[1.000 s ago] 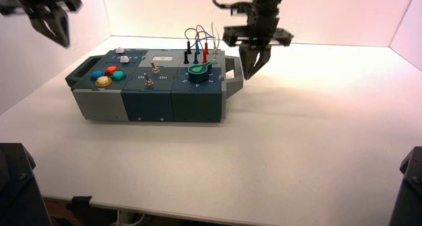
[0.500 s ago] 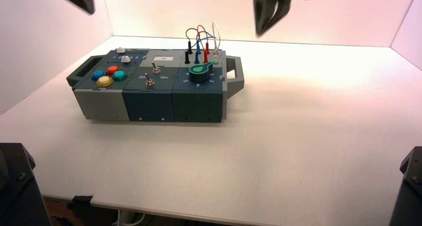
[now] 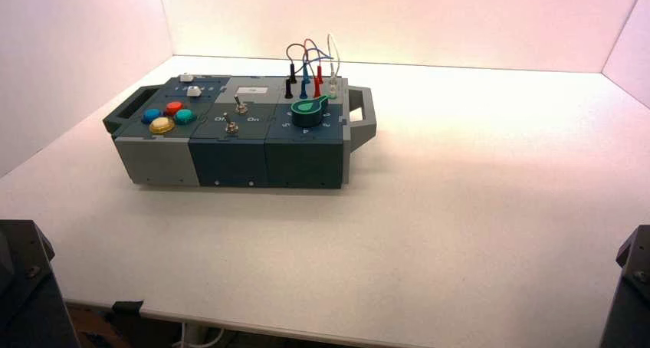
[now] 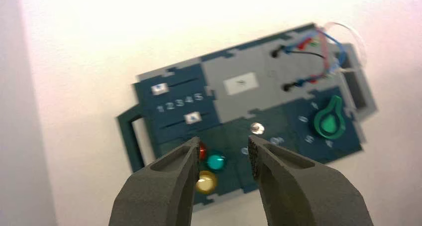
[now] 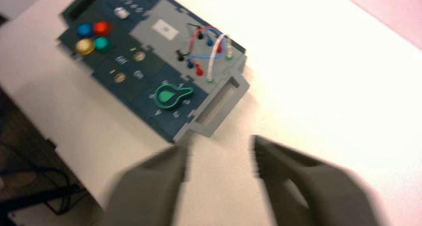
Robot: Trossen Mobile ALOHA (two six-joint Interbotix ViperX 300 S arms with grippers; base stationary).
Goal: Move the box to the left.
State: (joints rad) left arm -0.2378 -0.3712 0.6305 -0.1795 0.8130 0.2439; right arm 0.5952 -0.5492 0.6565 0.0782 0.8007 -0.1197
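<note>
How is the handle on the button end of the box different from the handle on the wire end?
The button-end handle is dark teal, while the wire-end handle is grey. In the high view the teal one sits on the box's left end, beside the four coloured buttons; the grey one sits on the right end, beside the green dial. Both are open loops.

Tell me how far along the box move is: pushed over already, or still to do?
Looks done: the long dark teal-and-grey panel box sits on the left half of the white table, with nothing touching it. In hand: nothing; the left pincer and right pincer both hang open, high above the box and out of the high view. Left: probably only parking the arms.
</note>
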